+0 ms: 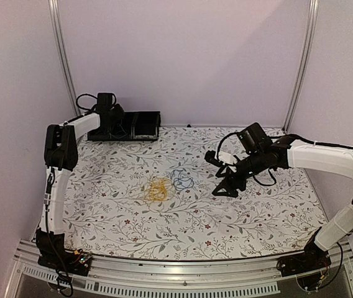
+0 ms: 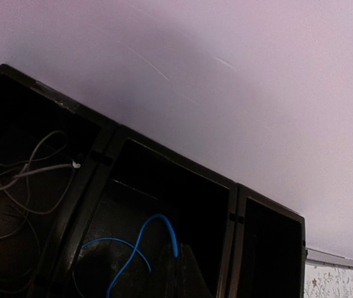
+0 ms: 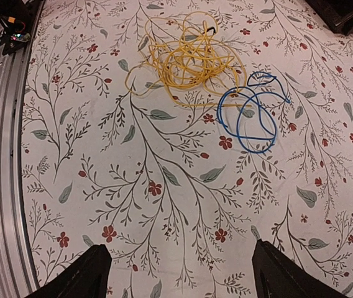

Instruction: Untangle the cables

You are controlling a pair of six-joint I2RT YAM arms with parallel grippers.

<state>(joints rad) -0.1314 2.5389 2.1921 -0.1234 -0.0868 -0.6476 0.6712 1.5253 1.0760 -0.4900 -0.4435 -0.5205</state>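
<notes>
A yellow cable coil (image 1: 158, 189) and a blue cable loop (image 1: 181, 179) lie side by side on the floral cloth at mid-table. In the right wrist view the yellow coil (image 3: 189, 59) touches the blue loop (image 3: 251, 115), and a short black bit (image 3: 210, 28) shows at the yellow coil's far edge. My right gripper (image 1: 226, 188) is open and empty, hovering to the right of the blue loop; it shows as (image 3: 183, 279). My left gripper (image 1: 110, 115) is over the black bins; its dark fingers (image 2: 186, 273) look shut on the end of another blue cable (image 2: 140, 239).
A black bin (image 1: 144, 126) with three compartments stands at the back left against the wall. In the left wrist view its left compartment holds pale grey wires (image 2: 30, 174), and its rim (image 2: 232, 186) runs across the frame. A metal rail (image 3: 2, 155) edges the table.
</notes>
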